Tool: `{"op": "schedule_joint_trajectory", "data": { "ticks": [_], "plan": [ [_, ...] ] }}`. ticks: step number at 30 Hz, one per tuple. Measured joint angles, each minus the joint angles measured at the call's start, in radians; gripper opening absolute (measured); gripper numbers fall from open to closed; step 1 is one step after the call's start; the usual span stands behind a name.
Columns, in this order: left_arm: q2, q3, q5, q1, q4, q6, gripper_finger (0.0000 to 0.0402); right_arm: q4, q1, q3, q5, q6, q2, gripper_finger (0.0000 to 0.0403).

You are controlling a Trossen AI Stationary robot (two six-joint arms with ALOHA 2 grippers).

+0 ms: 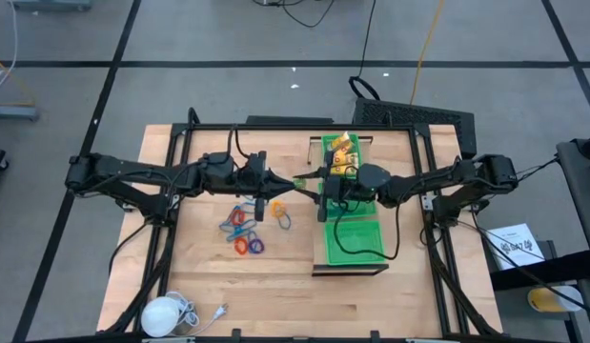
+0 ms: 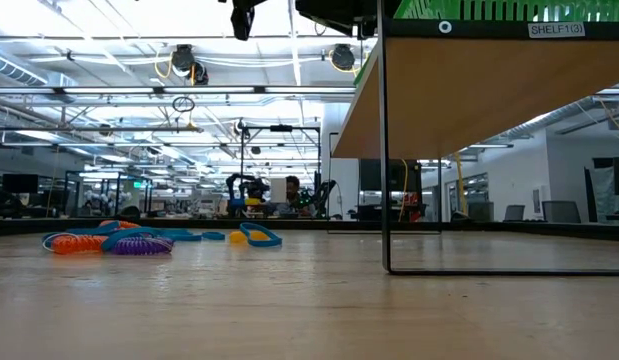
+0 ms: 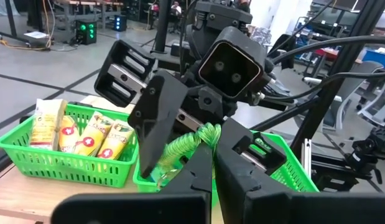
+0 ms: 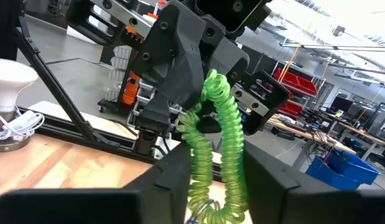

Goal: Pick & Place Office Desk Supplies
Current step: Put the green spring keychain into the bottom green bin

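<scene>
Left gripper: centre of the high view, just left of the green mesh tray; fingers pressed together on one end of a green coiled ring, apparently to pass it across

Right gripper: facing the left one over the tray's left edge; in the right wrist view its fingers flanked the coil, drawing in but, as far as could be judged, not yet firmly pinching

Handover: the coil hung stretched between both tools at frame centre, clear of the table; probably held high so the receiving jaws could straddle it

Remaining supplies: orange, purple and blue rings lay clustered on the wooden table, lower left of centre; likely still awaiting pickup

Yellow packets: upright in the tray's far compartment, upper part of the tray in the high view; seemingly already sorted

White round object: lower left corner of the table, with its cord, well apart from the work
</scene>
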Motion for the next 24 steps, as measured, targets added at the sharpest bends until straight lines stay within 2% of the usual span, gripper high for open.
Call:
{"op": "schedule_joint_trajectory", "data": {
  "ticks": [4,8,12,15,19,24],
  "plan": [
    [0.0,0.0,-0.002,0.0,0.001,0.012,0.0028,-0.005,0.0,0.0,0.0,0.004,0.0,0.006],
    [0.0,0.0,-0.089,-0.005,-0.001,0.012,0.0065,-0.012,0.0,0.0,0.0,0.005,0.0,0.0018],
    [0.0,0.0,-0.19,-0.015,0.0,0.044,0.0115,-0.021,-0.001,0.0,-0.001,0.009,-0.001,0.0018],
    [-0.002,0.0,-0.238,-0.021,-0.001,0.076,0.0159,-0.022,0.0,0.0,-0.002,0.011,-0.001,0.0035],
    [-0.004,0.0,-0.246,-0.02,0.0,0.138,0.0204,-0.059,0.01,0.0,-0.002,0.011,-0.026,0.0041],
    [-0.012,0.001,-0.269,-0.02,-0.008,0.183,0.0234,-0.191,0.038,-0.001,-0.003,0.018,-0.109,0.0017]
  ]
}}
